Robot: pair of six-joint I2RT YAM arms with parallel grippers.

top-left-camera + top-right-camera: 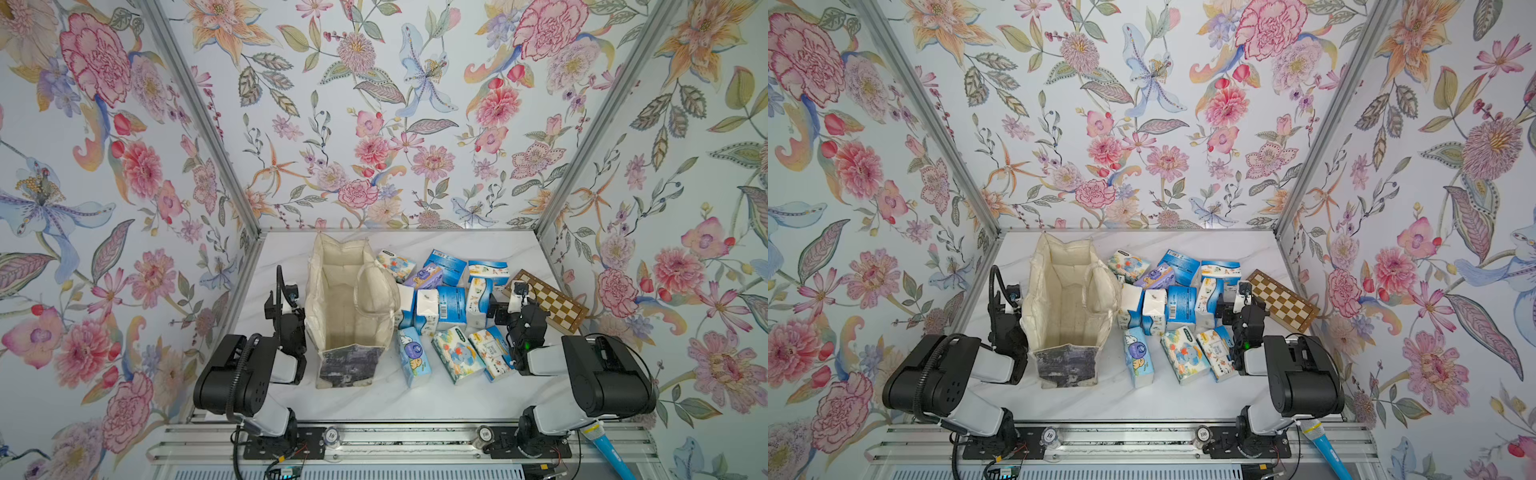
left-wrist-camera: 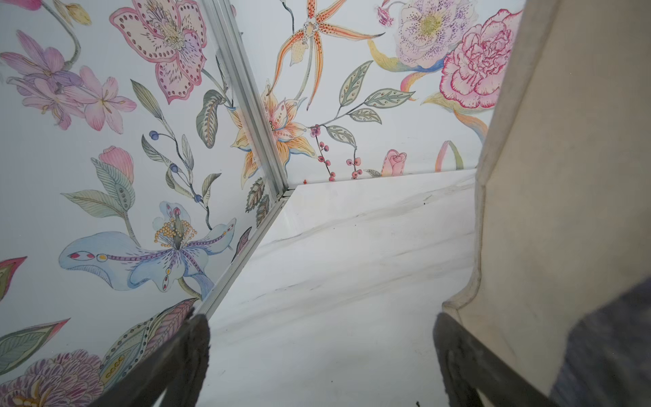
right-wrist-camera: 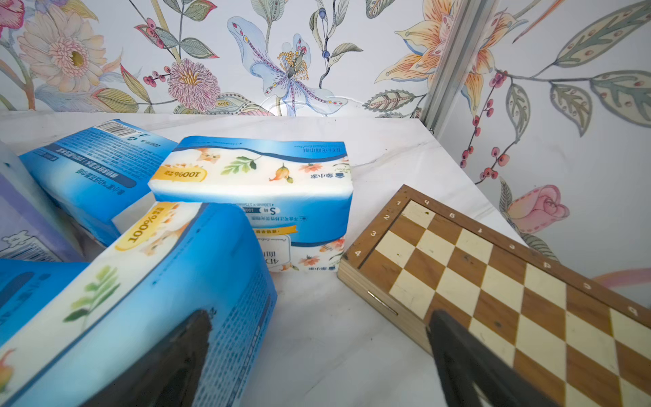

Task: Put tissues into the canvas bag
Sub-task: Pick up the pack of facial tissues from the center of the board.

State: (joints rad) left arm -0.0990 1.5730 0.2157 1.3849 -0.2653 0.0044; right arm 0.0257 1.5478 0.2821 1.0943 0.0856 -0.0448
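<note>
Cream canvas bag [image 1: 337, 291] beside tissues [image 1: 451, 305]

A robot test booth, like in a lab, is shown. A white marble-look table [image 1: 415, 399] is closed in by three walls [image 1: 374, 104] papered with big flowers and joined by bare metal posts [image 1: 201, 120]. A left arm [image 1: 237, 374] and a right arm [image 1: 602, 374] are bolted to a metal rail [image 1: 395, 436] at the front.

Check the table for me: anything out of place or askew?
The chessboard lies skewed beside the tissues and isn't part of the job. One handle of the canvas bag droops over its open mouth.
</note>
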